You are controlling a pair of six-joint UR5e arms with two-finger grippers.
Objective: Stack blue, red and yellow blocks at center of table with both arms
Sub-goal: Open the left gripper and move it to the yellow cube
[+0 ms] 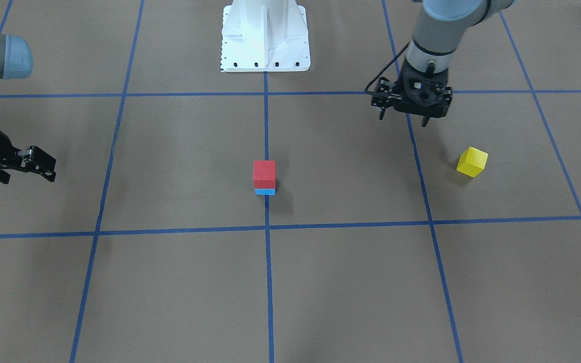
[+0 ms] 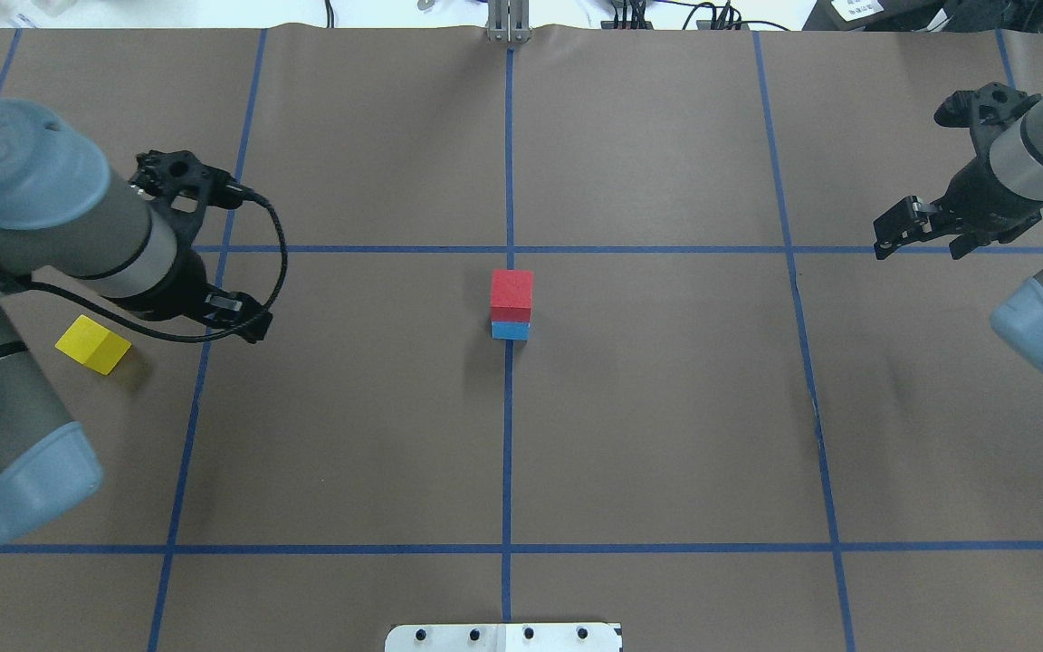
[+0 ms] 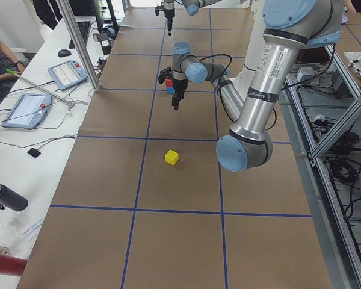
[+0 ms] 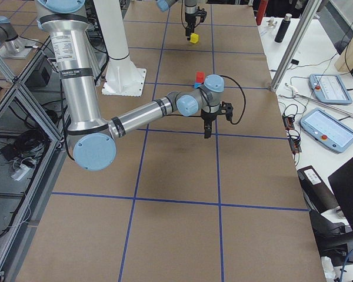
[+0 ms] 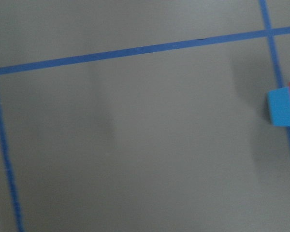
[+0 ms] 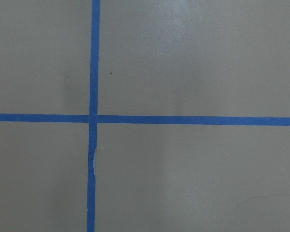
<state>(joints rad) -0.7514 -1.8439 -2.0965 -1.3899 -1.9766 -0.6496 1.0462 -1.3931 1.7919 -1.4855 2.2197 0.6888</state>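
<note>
A red block point(image 1: 264, 173) sits on top of a blue block point(image 1: 265, 191) at the table's centre, on the middle tape line; the stack also shows in the overhead view point(image 2: 511, 294). The edge of the stack shows at the right of the left wrist view point(image 5: 282, 107). A yellow block point(image 1: 472, 161) lies alone on the robot's left side, also seen from overhead point(image 2: 92, 344). My left gripper point(image 1: 404, 119) hangs open and empty above the table, between the yellow block and the stack and nearer the yellow block. My right gripper point(image 1: 25, 174) is open and empty, far out on the other side.
The table is brown paper with a blue tape grid. The robot's white base plate point(image 1: 265, 38) stands at the robot's edge of the table. The right wrist view shows only a tape crossing point(image 6: 93, 118). Tablets and bottles lie on side benches off the table.
</note>
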